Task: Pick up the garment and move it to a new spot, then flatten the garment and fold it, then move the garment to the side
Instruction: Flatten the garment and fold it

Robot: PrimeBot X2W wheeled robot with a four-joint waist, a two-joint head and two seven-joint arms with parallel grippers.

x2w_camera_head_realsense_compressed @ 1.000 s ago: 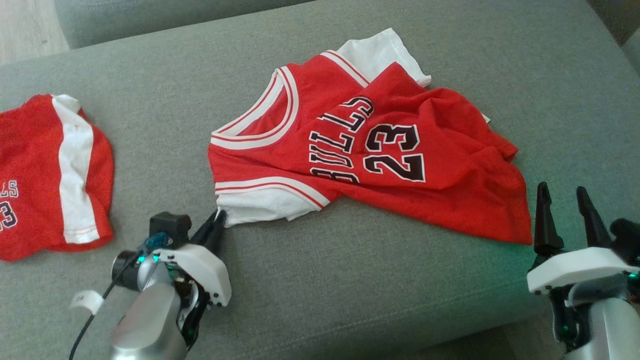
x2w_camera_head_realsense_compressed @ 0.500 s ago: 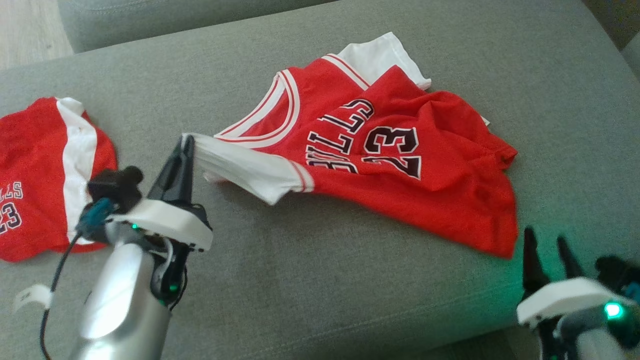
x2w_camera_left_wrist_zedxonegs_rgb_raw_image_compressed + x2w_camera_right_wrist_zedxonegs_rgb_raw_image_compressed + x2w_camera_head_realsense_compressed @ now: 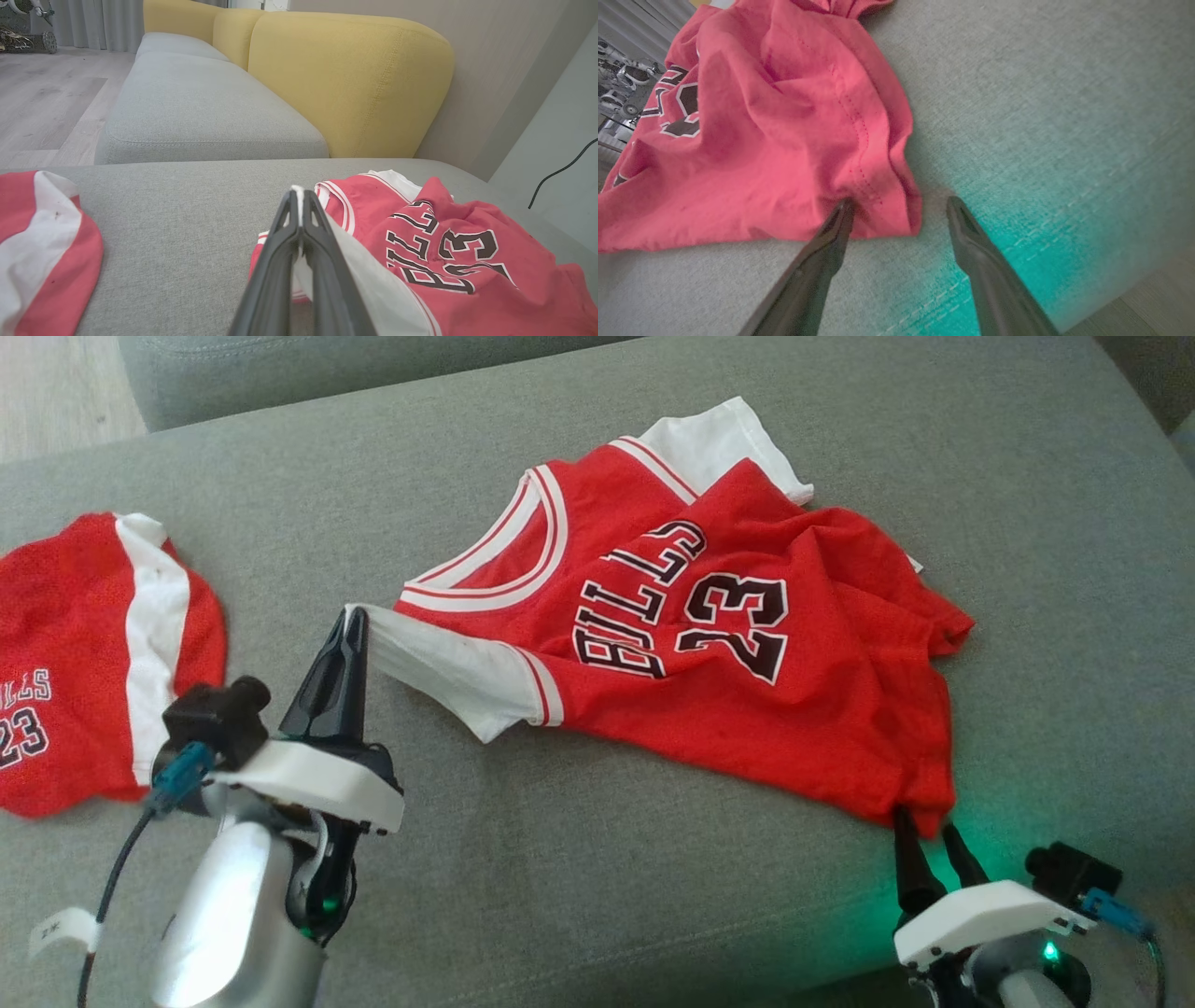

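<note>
In the head view, a crumpled red basketball jersey (image 3: 747,709) with white sleeves and black lettering is seen lying near the middle of the grey fabric sofa seat (image 3: 597,877), its neck opening towards the left. The near white sleeve (image 3: 439,663) is pinched at the cuff by the fully closed left hand (image 3: 356,616) and is stretched taut, apparently raised a little off the seat. The right hand (image 3: 924,829) is set at the jersey's lower hem corner with its fingers spread wide and nothing gripped. A second red-and-white garment (image 3: 103,653) lies well apart at the left. In the left wrist view, the two dark fingers of the left hand (image 3: 299,200) are shown pressed together on a thin edge of white cloth, with the jersey (image 3: 490,289) to the right and a yellow back cushion (image 3: 350,84) behind. In the right wrist view, the hem corner (image 3: 882,200) is found between the parted fingers of the right hand (image 3: 901,205), one tip touching or just beside the cloth. The fabric is judged light, limp and rather slippery, so sagging and bunching may be expected when it is raised. A firm pinch on the stitched hem, opposite the held sleeve, is judged the best hold.
</note>
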